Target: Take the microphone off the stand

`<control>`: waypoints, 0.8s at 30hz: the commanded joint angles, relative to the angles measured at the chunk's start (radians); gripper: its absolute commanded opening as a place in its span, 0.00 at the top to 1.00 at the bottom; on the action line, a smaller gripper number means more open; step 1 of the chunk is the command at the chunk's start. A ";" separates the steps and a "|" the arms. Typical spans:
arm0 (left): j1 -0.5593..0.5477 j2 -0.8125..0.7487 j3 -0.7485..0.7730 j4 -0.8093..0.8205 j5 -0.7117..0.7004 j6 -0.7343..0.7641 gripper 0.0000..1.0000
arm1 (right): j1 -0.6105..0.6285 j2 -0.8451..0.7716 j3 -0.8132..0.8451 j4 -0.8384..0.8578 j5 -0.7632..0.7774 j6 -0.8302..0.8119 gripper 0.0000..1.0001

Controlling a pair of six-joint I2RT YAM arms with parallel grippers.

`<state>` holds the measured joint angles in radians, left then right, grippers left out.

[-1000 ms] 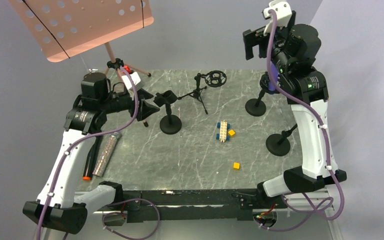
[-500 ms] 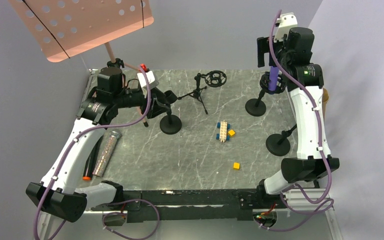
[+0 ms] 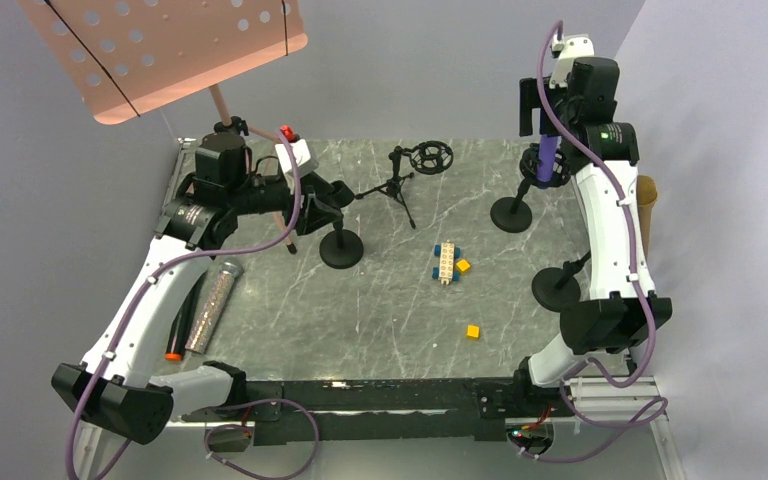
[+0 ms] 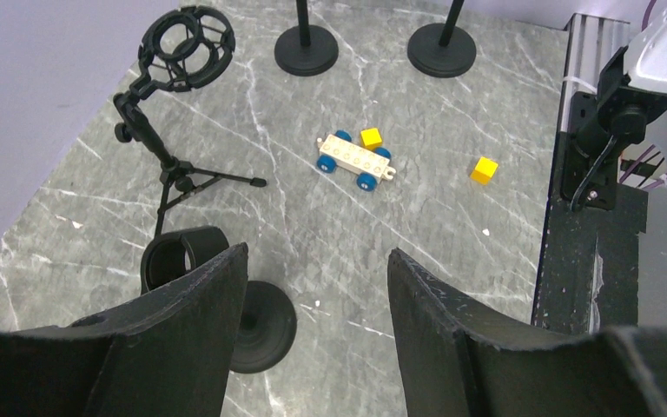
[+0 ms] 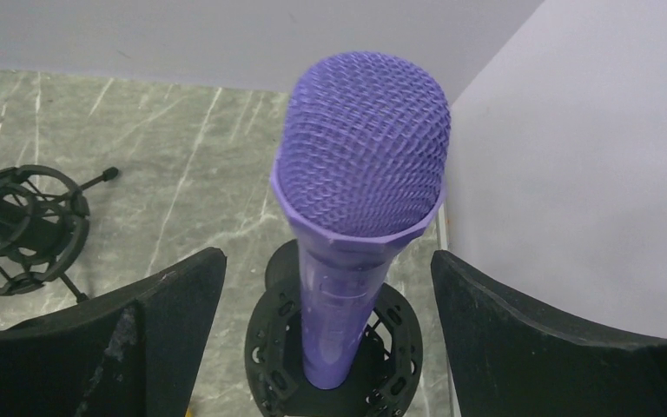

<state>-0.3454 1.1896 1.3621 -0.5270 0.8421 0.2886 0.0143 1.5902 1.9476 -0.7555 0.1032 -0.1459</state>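
The purple microphone (image 3: 546, 158) stands upright in a black shock-mount ring (image 5: 265, 347) on a round-based stand (image 3: 511, 214) at the far right of the table. In the right wrist view its mesh head (image 5: 360, 174) fills the middle. My right gripper (image 5: 326, 254) is open right above it, a finger on each side of the body, not touching; it also shows in the top view (image 3: 536, 106). My left gripper (image 4: 317, 252) is open and empty, hovering over an empty black clip stand (image 4: 178, 256) at the left (image 3: 340, 245).
A small tripod with an empty shock mount (image 3: 415, 165) stands at the far middle. A toy brick car (image 3: 447, 262) and a yellow cube (image 3: 472, 331) lie mid-table. Another round stand base (image 3: 557, 290) is at the right. A pink music stand (image 3: 160, 50), glitter tube (image 3: 212, 305) and marker (image 3: 175, 335) are at the left.
My right gripper has swung right and settled over the microphone head. My left arm moved right toward the clip stand a second ago, then held still.
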 commanded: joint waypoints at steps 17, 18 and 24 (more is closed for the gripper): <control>-0.437 0.430 0.369 0.342 -0.083 -0.177 0.36 | -0.083 -0.026 -0.164 0.042 -0.094 -0.023 0.35; -0.441 0.422 0.355 0.340 -0.087 -0.171 0.36 | -0.083 -0.031 -0.173 0.044 -0.098 -0.027 0.39; -0.444 0.386 0.315 0.318 -0.104 -0.150 0.36 | -0.083 -0.036 -0.110 0.045 -0.162 -0.044 0.87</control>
<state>-0.7868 1.6344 1.6882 -0.2295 0.7532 0.1291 -0.0647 1.5990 1.7752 -0.7284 -0.0116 -0.1768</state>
